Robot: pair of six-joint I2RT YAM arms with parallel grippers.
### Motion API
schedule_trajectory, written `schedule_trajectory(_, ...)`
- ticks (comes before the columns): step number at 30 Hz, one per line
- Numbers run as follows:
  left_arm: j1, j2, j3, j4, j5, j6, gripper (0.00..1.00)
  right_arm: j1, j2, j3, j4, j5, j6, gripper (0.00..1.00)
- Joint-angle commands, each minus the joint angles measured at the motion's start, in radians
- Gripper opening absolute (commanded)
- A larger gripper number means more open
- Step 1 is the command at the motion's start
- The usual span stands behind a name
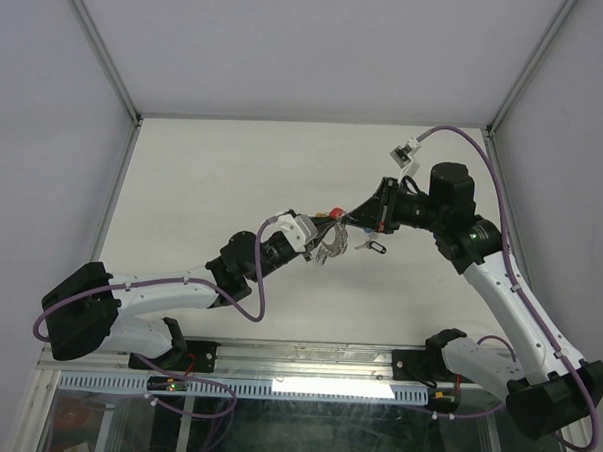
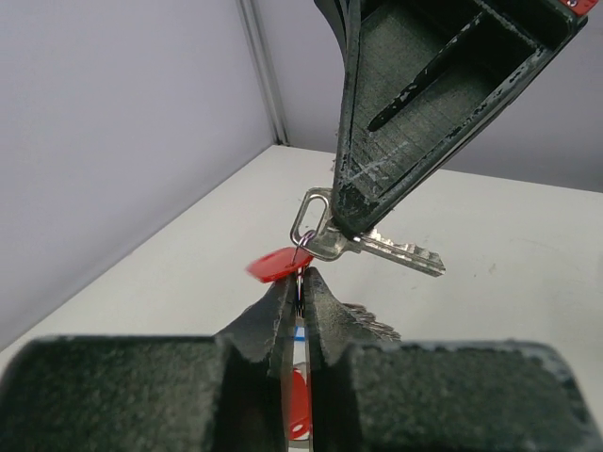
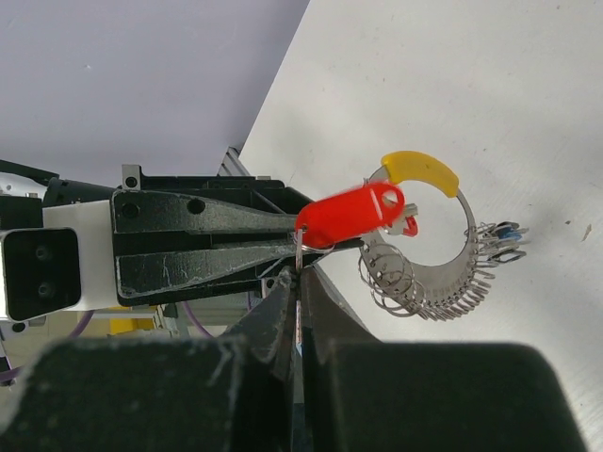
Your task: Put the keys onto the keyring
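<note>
Left claw (image 2: 300,281) pinched keyring (image 3: 421,170); right claw (image 3: 297,282) clamped key (image 2: 400,250) by head. I judged both light, stiff, slippery.

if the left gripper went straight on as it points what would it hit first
Probably the red oblong plastic tag, with the small silver metal key in the right gripper just behind it; depth is unclear.

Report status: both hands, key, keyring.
Right hand shut on the red-tagged key, at its head. Left hand shut on it too, beside the red tag. Keyring close behind, key not on it yet. Nothing blocking.
</note>
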Motion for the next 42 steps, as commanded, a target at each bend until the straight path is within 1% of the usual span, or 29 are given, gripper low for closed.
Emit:
schedule_trajectory(1,-0.011,0.0,0.038,0.011,0.025,0.007,0.0,0.005,-0.021,0.018,0.052,-0.015,-0.009,0.0)
schedule_trajectory(6,-0.011,-0.026,0.007,0.027,0.059,0.016,0.0,0.003,-0.036,0.022,0.04,0.04,-0.025,0.0)
schedule_trajectory(14,-0.01,-0.093,-0.045,0.038,0.165,0.051,0.0,0.003,-0.052,0.026,0.0,0.151,-0.058,0.0)
schedule_trajectory(19,-0.01,-0.119,-0.06,0.037,0.178,0.053,0.0,0.003,-0.059,0.034,-0.033,0.181,-0.079,0.0)
schedule_trajectory(24,-0.01,-0.131,-0.063,0.045,0.187,0.064,0.0,0.003,-0.059,0.039,-0.049,0.177,-0.086,0.0)
schedule_trajectory(30,-0.01,-0.133,-0.075,0.099,0.184,0.068,0.0,0.003,-0.041,0.036,-0.061,0.122,-0.091,0.0)
schedule_trajectory(37,-0.009,-0.121,-0.073,0.129,0.232,0.076,0.0,0.004,-0.024,0.03,-0.068,0.061,-0.091,0.0)
schedule_trajectory(42,-0.008,-0.118,-0.072,0.142,0.246,0.084,0.0,0.004,-0.011,0.029,-0.096,0.056,-0.109,0.0)
